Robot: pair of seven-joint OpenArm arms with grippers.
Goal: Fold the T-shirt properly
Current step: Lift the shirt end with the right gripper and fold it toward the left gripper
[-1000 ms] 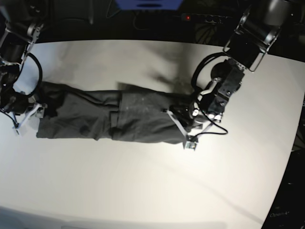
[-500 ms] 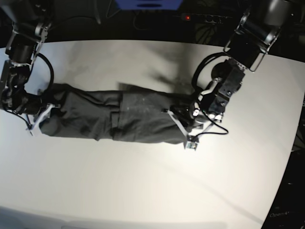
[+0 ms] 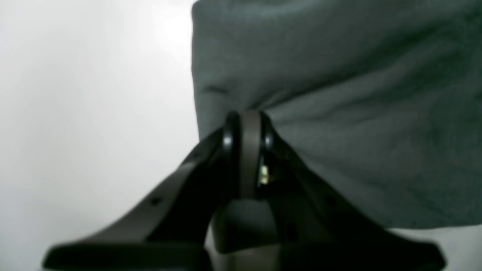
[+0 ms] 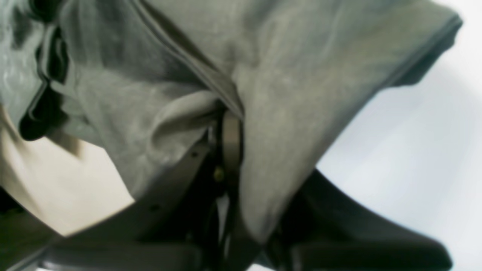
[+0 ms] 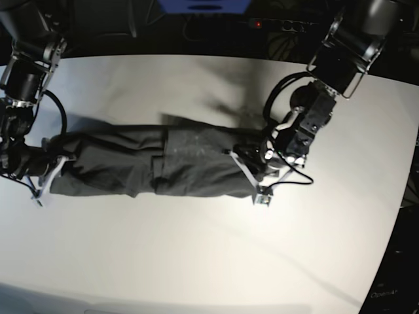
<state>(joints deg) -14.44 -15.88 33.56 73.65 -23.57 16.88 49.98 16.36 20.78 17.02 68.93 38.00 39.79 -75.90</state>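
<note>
The dark grey T-shirt (image 5: pixel 163 163) lies as a long narrow band across the white table (image 5: pixel 196 255), running left to right. My left gripper (image 5: pixel 250 172) sits at the band's right end, shut on the cloth. In the left wrist view the fingertips (image 3: pixel 244 124) are pressed together at the T-shirt's (image 3: pixel 339 94) edge. My right gripper (image 5: pixel 51 173) is at the band's left end. The right wrist view shows that gripper (image 4: pixel 230 122) shut on a bunched fold of the T-shirt (image 4: pixel 293 75), near a hem seam.
Bare white tabletop stretches in front of the band and behind it. The table's right edge (image 5: pixel 400 209) curves away into dark floor. Along the dark back edge stand a blue object (image 5: pixel 203 5) and some cables.
My right gripper has moved in over the shirt's left end and shut on it, and that end has bunched slightly. The left arm and the right end of the shirt have stayed still.
</note>
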